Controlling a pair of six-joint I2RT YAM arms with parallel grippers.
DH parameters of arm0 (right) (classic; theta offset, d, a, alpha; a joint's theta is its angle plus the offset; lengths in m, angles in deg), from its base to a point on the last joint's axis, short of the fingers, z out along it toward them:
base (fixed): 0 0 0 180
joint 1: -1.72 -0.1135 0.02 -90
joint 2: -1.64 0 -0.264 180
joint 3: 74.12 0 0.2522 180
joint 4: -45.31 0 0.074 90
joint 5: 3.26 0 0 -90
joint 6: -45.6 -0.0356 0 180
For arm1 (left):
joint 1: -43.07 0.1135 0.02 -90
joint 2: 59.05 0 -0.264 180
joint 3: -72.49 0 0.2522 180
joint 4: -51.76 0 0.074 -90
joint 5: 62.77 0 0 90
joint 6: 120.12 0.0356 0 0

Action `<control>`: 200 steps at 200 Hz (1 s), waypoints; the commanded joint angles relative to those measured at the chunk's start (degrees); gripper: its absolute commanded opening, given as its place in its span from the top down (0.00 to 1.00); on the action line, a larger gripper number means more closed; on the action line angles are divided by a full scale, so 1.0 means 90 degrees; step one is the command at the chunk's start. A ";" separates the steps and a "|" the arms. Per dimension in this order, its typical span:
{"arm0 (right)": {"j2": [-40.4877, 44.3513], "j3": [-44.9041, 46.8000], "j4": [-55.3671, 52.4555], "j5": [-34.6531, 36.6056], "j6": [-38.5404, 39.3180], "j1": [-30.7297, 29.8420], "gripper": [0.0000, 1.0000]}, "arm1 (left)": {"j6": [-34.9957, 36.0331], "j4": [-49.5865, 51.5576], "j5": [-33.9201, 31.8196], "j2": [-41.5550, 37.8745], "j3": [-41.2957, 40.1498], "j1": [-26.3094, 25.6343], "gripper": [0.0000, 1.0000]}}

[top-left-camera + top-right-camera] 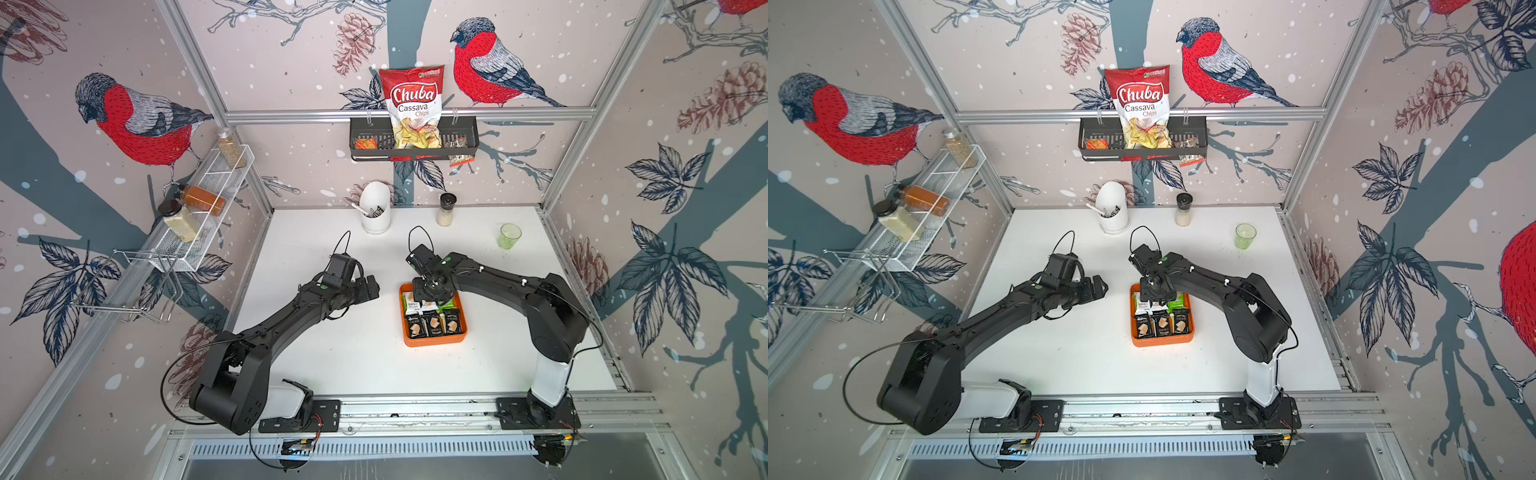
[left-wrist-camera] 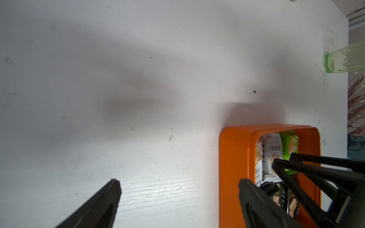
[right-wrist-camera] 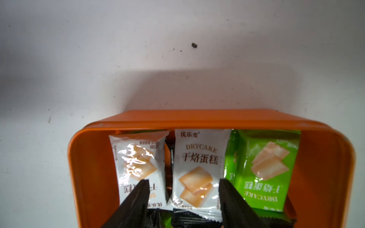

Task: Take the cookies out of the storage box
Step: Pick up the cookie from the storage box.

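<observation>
Reaching down into the far row of the orange storage box (image 1: 434,341) on the white counter (image 1: 353,357), the right tool (image 3: 183,181) straddles a white packet (image 3: 197,158), jaws half-spread, one finger at its edge, the other short of it. The cookies (image 1: 432,322), black, green and white, lie packed inside the box. The left tool (image 2: 178,182) hovers beside it, jaws wide, holding nothing.

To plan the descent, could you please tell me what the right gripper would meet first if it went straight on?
Probably the middle white cookie packet in the orange storage box: the right gripper straddles it, with one finger over the neighbouring white packet. Depth is unclear.
</observation>
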 commanded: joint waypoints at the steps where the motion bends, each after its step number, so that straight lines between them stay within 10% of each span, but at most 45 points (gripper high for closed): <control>1: -0.0062 -0.0052 -0.0076 0.0220 -0.0261 -0.0012 0.38 | 0.0162 -0.0108 -0.0115 0.0027 0.0041 0.0022 0.03; 200: -0.0529 -0.0253 -0.0172 0.0176 0.0141 0.0215 0.40 | -0.0026 -0.0278 -0.0282 0.0064 -0.0108 0.0030 0.03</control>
